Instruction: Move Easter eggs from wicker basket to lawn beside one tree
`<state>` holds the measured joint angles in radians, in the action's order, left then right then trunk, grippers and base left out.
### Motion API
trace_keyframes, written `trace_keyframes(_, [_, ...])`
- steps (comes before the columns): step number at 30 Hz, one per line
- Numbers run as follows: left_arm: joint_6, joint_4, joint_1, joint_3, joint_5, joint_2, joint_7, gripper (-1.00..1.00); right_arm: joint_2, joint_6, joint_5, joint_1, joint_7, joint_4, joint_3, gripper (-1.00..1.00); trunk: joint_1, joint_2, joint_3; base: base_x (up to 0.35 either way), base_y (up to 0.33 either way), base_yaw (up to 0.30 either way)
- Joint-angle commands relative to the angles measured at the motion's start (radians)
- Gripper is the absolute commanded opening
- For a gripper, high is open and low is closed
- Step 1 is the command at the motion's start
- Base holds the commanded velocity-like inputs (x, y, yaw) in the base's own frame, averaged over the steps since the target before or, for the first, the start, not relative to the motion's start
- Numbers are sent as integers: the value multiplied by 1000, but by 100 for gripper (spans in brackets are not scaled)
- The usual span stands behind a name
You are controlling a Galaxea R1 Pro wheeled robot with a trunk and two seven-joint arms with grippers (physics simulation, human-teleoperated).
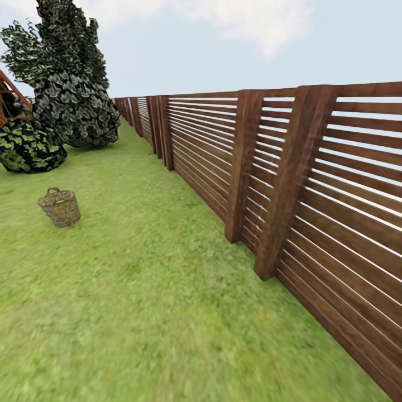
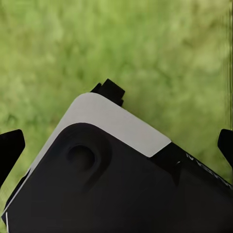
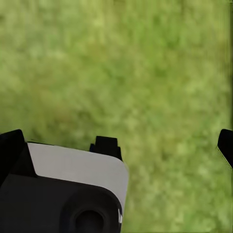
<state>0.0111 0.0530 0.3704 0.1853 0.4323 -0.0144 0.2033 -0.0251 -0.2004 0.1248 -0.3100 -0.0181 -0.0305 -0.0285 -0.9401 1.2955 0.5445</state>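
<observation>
The basket (image 1: pixel 60 207) stood upright on the lawn (image 1: pixel 139 290), left and ahead, below the bushes (image 1: pixel 30 146); eggs inside could not be made out. Eggs would likely be light, smooth and slippery, best pinched across the middle from above. Open grass lay between; the fence (image 1: pixel 290 178) ran along the right. Both grippers, left (image 2: pixel 116 145) and right (image 3: pixel 116 145), hung over grass, fingers spread, empty.
</observation>
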Motion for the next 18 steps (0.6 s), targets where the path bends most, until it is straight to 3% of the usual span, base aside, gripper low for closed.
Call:
trace_keyframes(1, [1, 1, 1, 8, -6, 0, 4, 100, 0, -5, 7, -1, -2, -3, -2, 100, -1, 0, 1, 317, 0, -57])
trace_keyframes(5, [1, 1, 1, 8, -6, -1, 4, 100, -1, -5, 7, -1, -2, -3, -2, 100, -1, 0, 1, 317, 0, -19])
trace_keyframes(18, [-2, 1, -4, 13, -6, -1, 4, 100, 0, -8, 9, 2, -1, -3, -4, 100, -1, 0, 1, 0, 0, 0])
